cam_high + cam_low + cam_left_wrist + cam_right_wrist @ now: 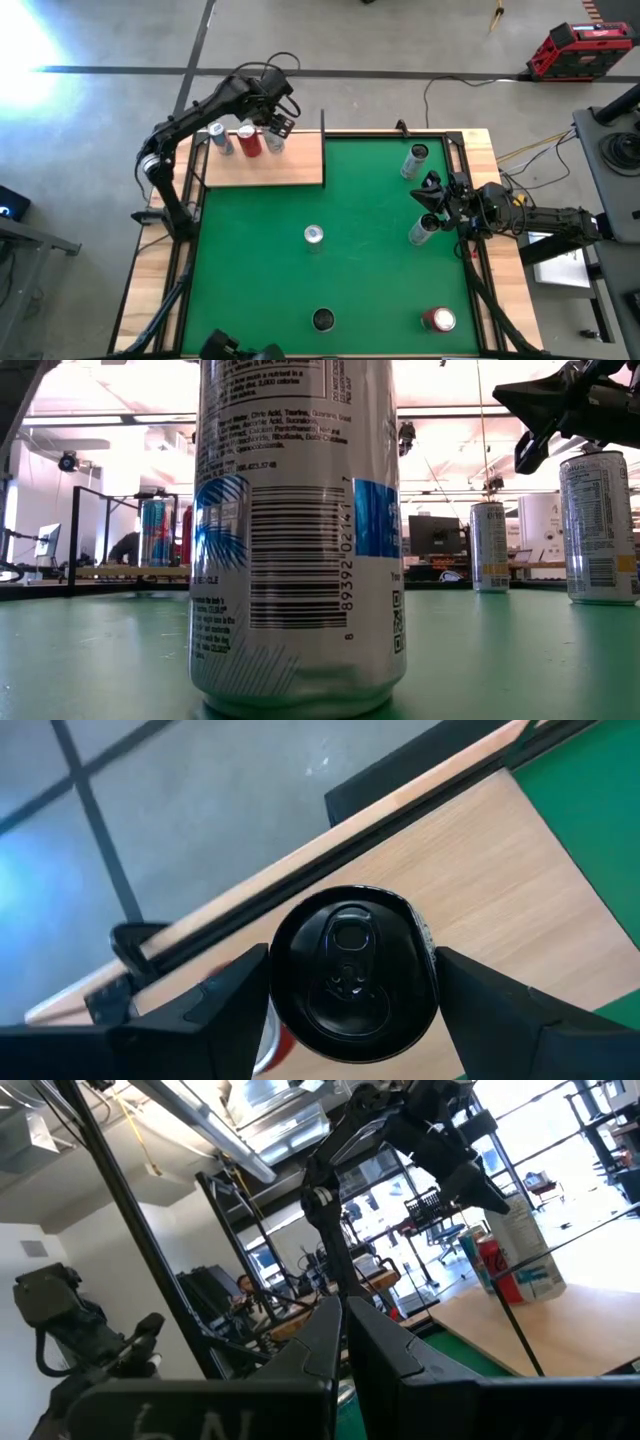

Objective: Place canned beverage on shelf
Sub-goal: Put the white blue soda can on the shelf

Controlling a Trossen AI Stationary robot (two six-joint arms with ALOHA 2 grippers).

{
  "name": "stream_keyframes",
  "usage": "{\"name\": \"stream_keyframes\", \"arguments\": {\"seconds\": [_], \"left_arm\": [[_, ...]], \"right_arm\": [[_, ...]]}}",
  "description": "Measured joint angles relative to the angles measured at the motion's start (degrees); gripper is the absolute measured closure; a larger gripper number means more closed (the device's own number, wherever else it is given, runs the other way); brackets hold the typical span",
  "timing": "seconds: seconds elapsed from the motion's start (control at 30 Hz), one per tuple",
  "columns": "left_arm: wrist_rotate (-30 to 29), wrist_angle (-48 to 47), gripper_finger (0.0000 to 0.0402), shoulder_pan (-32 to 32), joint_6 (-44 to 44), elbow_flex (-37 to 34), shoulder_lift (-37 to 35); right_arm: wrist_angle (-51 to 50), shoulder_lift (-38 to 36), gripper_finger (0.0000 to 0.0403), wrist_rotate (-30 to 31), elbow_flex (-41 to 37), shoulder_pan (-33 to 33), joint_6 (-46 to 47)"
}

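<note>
The shelf (265, 160), a light-wood board with black rods, lies at the green mat's far left corner. Three cans stand upright on it: a blue-silver one (218, 138), a red one (248, 141) and a silver one with a black top (352, 970). My left gripper (278, 126) hovers over the silver can, pointing steeply down. It is open about as wide as the can, one finger (225, 1000) on either side of the can's top. My right gripper (345, 1320) is shut and holds nothing, raised at the table's right edge (432, 195). My left gripper's fingers (485, 995) stand close on either side of the black-topped can's rim (430, 960), coming from above. Whether they touch it I cannot tell. The can stands upright on its base on the shelf board, next to the red can (500, 1270).
Several more cans stand on the green mat (380, 270): two at the right near my right gripper (415, 160) (422, 230), one in the middle (314, 235), a dark-topped one (323, 319) and a red one (438, 319) at the near edge. The shelf's right end (300, 165) is bare.
</note>
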Motion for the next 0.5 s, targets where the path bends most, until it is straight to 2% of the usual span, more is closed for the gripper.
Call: {"name": "stream_keyframes", "arguments": {"seconds": [0.13,0.33,0.5], "left_arm": [[-0.1,-5.73,0.016,0.02,-4.33,5.39,5.22],[-0.34,-13.89,0.0159,0.04,-9.18,17.33,13.46],[0.26,-15.07,0.0159,0.04,-11.15,23.39,16.74]], "right_arm": [[-0.02,0.01,0.039,0.0,0.01,-0.01,0.0],[-0.02,0.01,0.039,0.0,0.01,-0.01,0.02],[-0.01,0.01,0.039,0.0,0.01,0.01,0.01]]}}
